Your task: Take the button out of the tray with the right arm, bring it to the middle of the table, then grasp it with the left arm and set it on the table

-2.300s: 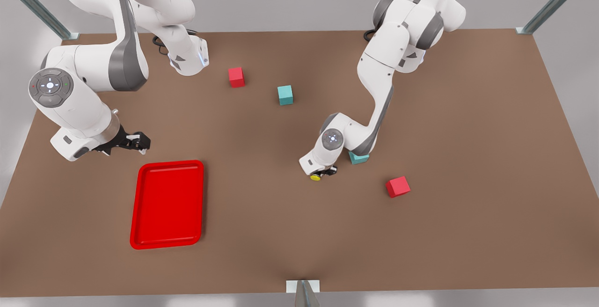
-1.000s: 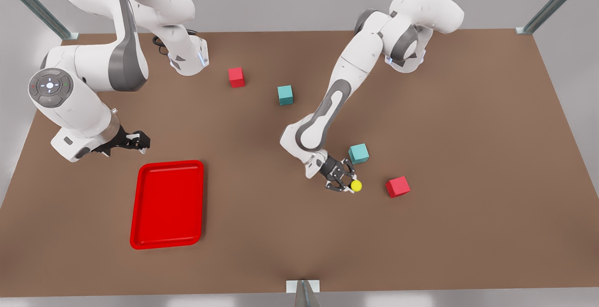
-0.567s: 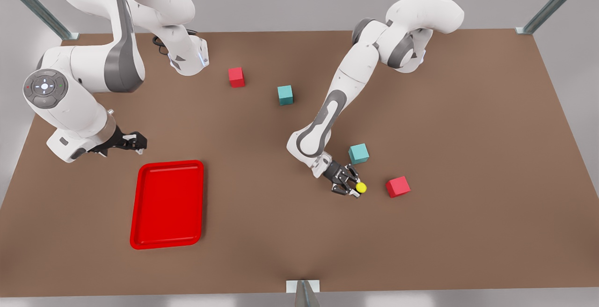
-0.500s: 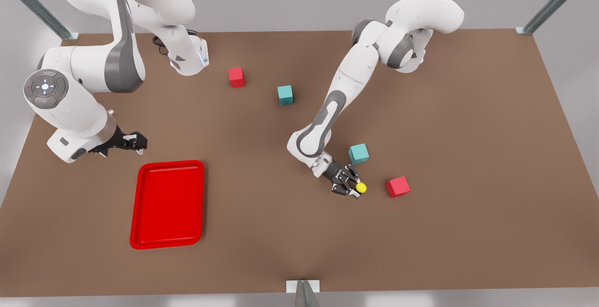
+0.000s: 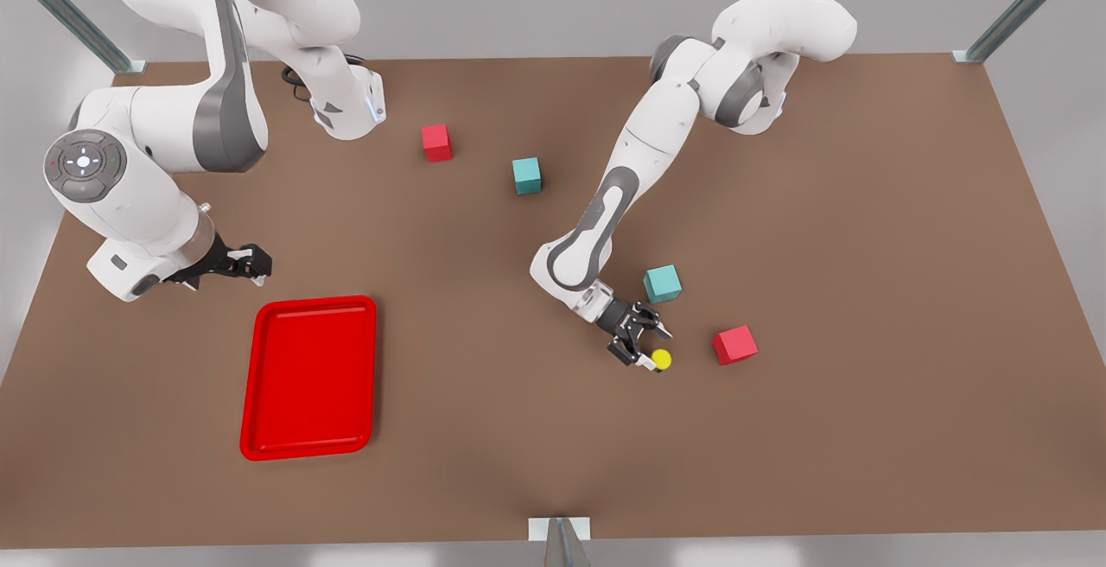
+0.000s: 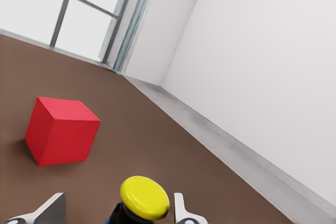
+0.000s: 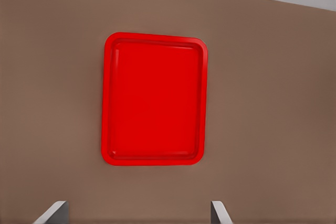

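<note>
My left gripper, released, straddled the button near the red cube at center-right; my right gripper, released, waited above the tray.

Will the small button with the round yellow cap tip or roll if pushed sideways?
It may tip: on the yellow-capped button the cap overhangs the black body. The round cap could then roll. The left tool straddles it, open; the right tool waits near the red tray.
</note>
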